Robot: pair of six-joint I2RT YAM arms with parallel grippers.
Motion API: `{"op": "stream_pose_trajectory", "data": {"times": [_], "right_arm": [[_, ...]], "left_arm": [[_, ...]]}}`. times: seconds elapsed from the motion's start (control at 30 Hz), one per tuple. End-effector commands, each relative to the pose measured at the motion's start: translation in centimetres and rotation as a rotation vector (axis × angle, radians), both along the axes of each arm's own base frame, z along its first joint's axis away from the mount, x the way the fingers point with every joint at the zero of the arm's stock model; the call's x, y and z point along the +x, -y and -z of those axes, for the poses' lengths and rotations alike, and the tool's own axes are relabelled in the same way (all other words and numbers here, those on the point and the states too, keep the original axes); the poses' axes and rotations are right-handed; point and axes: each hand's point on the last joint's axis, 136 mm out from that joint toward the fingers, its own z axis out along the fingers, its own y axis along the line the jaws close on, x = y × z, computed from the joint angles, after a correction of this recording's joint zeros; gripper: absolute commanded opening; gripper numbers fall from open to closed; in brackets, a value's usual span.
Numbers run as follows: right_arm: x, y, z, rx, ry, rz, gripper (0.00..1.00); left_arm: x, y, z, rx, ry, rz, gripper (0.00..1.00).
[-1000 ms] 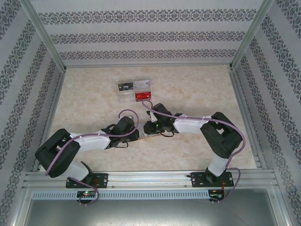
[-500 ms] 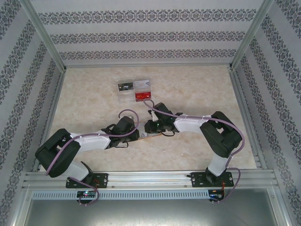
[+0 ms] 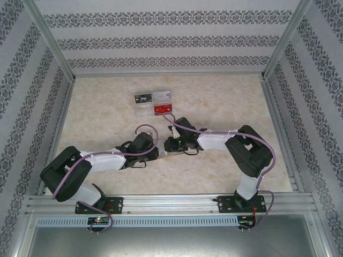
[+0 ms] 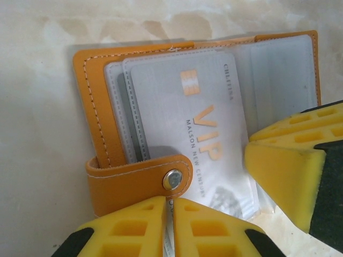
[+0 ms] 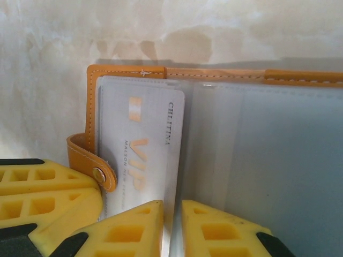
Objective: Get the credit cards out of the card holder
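The orange card holder [image 4: 96,107] lies open on the table, its snap strap [image 4: 136,179] folded over the left edge. A silver VIP credit card [image 4: 198,123] sits in its front clear sleeve. My left gripper [image 4: 172,201] is slightly open at the holder just below the strap. My right gripper [image 5: 172,206] is closing on the right edge of the VIP card [image 5: 142,134] in its sleeve. Both yellow fingers of the right gripper [image 4: 284,171] show at the card's edge. From above, both grippers [image 3: 158,150] [image 3: 167,144] meet over the card holder [image 3: 170,155], which they mostly hide.
Several cards [image 3: 153,103], one red, lie in a clear plastic box behind the grippers. Patterned walls and metal rails [image 3: 59,123] close in the marble tabletop [image 3: 225,101] on three sides. The empty sleeves of the holder [image 5: 278,160] spread to the right.
The right arm's wrist has edged slightly down. The left arm and the card holder have stayed put.
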Motion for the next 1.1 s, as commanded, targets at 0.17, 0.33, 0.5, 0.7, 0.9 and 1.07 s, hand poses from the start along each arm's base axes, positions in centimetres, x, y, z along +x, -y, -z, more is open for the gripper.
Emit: {"op": "stream_pose_trajectory", "data": {"times": [0.17,0.33,0.5,0.7,0.9,1.07], "right_arm": [[-0.6,-0.1,0.7,0.017,-0.047,-0.001,0.05],[-0.5,0.6,0.6,0.014,-0.043,0.019,0.0],[0.1,2.3,0.5,0.015,-0.041,0.064,0.0],[0.2,3.3,0.3,0.026,-0.042,0.08,0.0],[0.3,2.6,0.1,0.051,-0.048,0.064,0.13],[0.5,2.4,0.6,0.052,-0.056,0.06,0.24]], "left_arm": [[0.6,0.4,-0.1,-0.024,0.001,-0.007,0.13],[0.5,0.1,-0.1,-0.014,0.001,-0.014,0.13],[0.4,-0.4,0.0,0.002,0.001,-0.023,0.13],[0.4,-0.4,-0.2,0.001,0.007,-0.023,0.13],[0.5,-0.2,-0.3,-0.001,0.005,-0.019,0.13],[0.4,-0.2,-0.2,-0.002,0.001,-0.016,0.12]]}}
